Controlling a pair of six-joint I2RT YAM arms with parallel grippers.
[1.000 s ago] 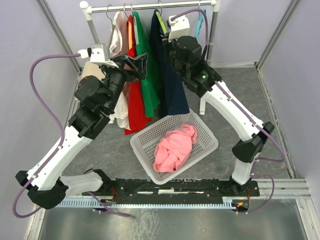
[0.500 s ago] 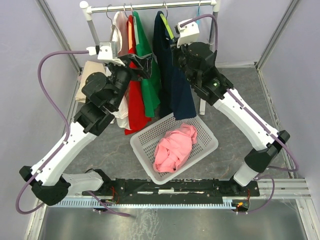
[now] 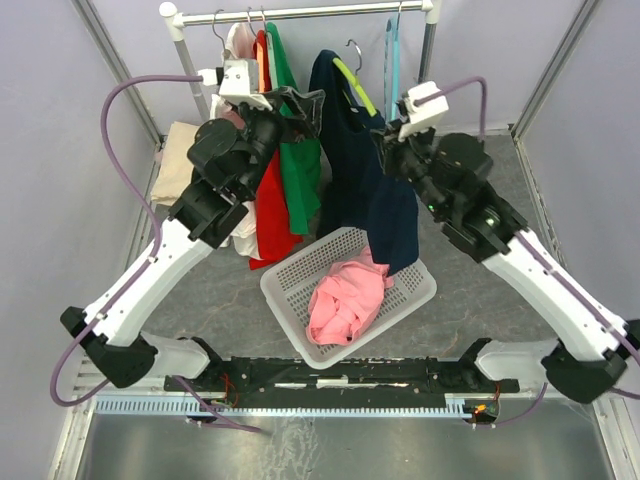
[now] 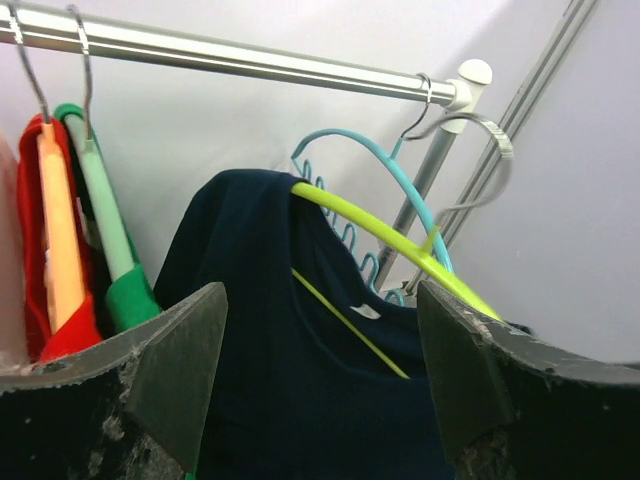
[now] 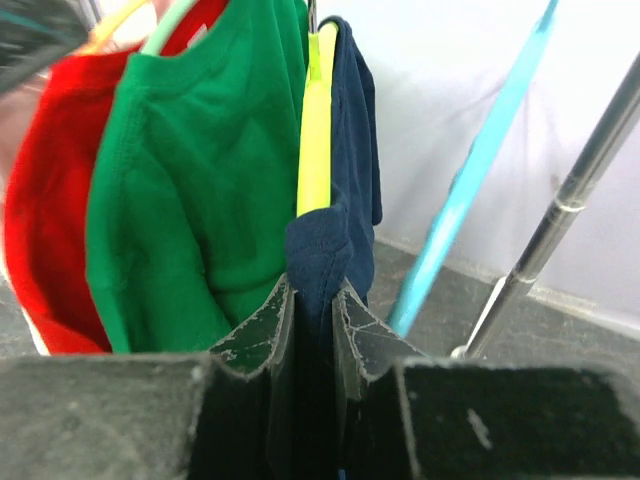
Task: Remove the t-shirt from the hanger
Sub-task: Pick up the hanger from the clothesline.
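A navy t-shirt [image 3: 350, 170] hangs on a yellow-green hanger [image 3: 356, 85], whose hook sits below and in front of the rail [image 3: 300, 13]. My right gripper [image 3: 388, 140] is shut on the shirt's right shoulder; in the right wrist view the gripper [image 5: 313, 300] pinches navy cloth [image 5: 350, 150] just under the hanger's end [image 5: 315, 130]. My left gripper [image 3: 300, 103] is open beside the shirt's left shoulder. In the left wrist view the gripper [image 4: 320, 370] has its jaws wide apart, framing the shirt [image 4: 260, 380] and hanger [image 4: 400, 245] without touching them.
Red [image 3: 268, 190], green [image 3: 298, 160] and white shirts hang on the rail to the left. A teal empty hanger [image 3: 392, 50] hangs at the right by the post [image 3: 428, 40]. A white basket [image 3: 285, 290] holding a pink garment [image 3: 345, 295] sits below.
My right arm has pulled back to the near right with the navy shirt, dragging shirt and hanger away from the rail. My left gripper has moved right, still open.
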